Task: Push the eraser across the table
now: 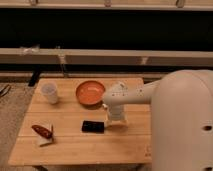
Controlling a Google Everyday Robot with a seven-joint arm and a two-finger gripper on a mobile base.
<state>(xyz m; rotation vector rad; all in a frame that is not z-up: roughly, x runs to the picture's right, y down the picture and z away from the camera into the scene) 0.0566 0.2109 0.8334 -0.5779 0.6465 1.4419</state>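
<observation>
**Desk:** Where does the eraser sit?

**Photographer:** The black eraser (93,126) lies flat near the middle of the wooden table (75,150), somewhat closer to the near edge than the far one, its long side running along the planks.

**Desk:** And the gripper?

**Photographer:** The gripper (115,121) is down at the tabletop just beside the eraser's end, on the side toward the robot's body (182,125). Whether the two touch cannot be told, but the gripper is released. The white arm (145,95) reaches in over the table's edge on that same side.

**Desk:** What else is on the table?

**Photographer:** An orange bowl (90,92) stands toward the far edge, just behind the gripper and the eraser. A white cup (49,92) stands near the far corner opposite the robot. A dark red item (42,131) rests on a white square (46,140) near the front corner on that same side, well apart from the eraser. A small logo (148,151) marks the front corner nearest the robot.
</observation>
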